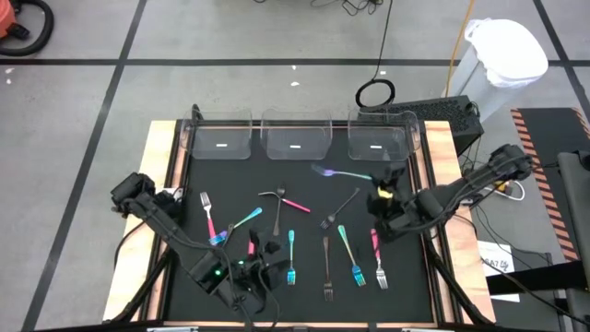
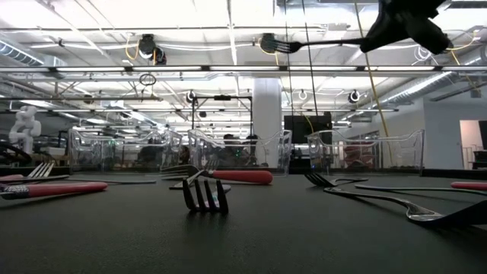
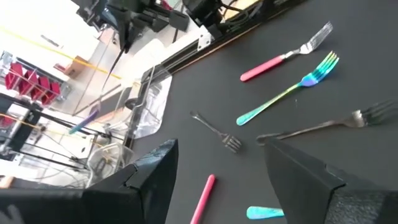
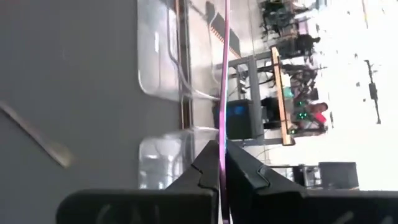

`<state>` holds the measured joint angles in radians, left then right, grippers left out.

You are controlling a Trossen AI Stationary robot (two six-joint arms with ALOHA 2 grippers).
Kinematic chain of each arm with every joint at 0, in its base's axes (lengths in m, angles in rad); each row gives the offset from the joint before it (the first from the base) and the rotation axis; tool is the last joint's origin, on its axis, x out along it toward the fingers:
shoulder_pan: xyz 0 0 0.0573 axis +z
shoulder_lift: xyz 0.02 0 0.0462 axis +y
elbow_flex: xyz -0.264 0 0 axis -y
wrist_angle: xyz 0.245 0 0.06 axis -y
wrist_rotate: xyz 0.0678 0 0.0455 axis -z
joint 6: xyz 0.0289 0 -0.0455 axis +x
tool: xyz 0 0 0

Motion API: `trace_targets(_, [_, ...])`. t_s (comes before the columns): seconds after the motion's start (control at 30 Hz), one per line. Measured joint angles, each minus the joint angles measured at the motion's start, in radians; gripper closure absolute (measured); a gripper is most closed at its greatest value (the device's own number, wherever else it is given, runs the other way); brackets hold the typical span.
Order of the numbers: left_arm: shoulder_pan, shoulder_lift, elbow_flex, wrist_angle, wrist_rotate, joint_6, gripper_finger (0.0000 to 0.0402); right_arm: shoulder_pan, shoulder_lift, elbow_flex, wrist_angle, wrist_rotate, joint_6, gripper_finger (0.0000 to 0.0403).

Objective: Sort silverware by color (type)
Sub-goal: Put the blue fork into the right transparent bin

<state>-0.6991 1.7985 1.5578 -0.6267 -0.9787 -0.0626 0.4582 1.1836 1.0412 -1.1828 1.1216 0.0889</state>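
Purple-tinted metal runs between the pinched fingers of the right gripper: a slim iridescent fork, clamped by its handle and carried in the air over the far right of the black mat, its head reaching left toward the gap between the middle bin and the right bin; from table height the same fork hangs high above the surface, tines leftward; the left gripper sits low at the near left of the mat, jaws spread wide with nothing between them; just beyond its fingers lies a pink handle and a black fork; the rest of the silverware is scattered across the mat: a pink-handled fork at the left, a teal-handled piece beside it, a pink-handled fork near the centre, a blue-tined fork near the front, an all-black fork to its right, a rainbow fork next, a second pink-handled fork farthest right, and a black fork lying between centre and the right arm; the left bin stands at the far edge with the other two, all three clear plastic
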Motion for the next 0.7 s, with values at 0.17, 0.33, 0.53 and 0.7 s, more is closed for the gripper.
trace_targets(0.17, [0.002,-0.002,0.0,-0.051,-0.001,-0.002,0.0162,-0.105,-0.086,0.0,-0.036,-0.053,-0.159,0.04])
trace_targets(0.33, [0.001,-0.002,0.0,-0.066,-0.001,-0.002,0.0162,-0.226,-0.154,0.0,-0.093,-0.048,-0.265,0.04])
trace_targets(0.53, [0.01,-0.002,0.0,-0.066,-0.001,0.019,0.0162,-0.367,-0.171,-0.007,-0.158,-0.05,-0.351,0.04])
trace_targets(0.7, [0.027,-0.002,0.0,-0.064,0.0,0.021,0.0162,-0.474,-0.17,-0.057,-0.161,-0.072,-0.459,0.04])
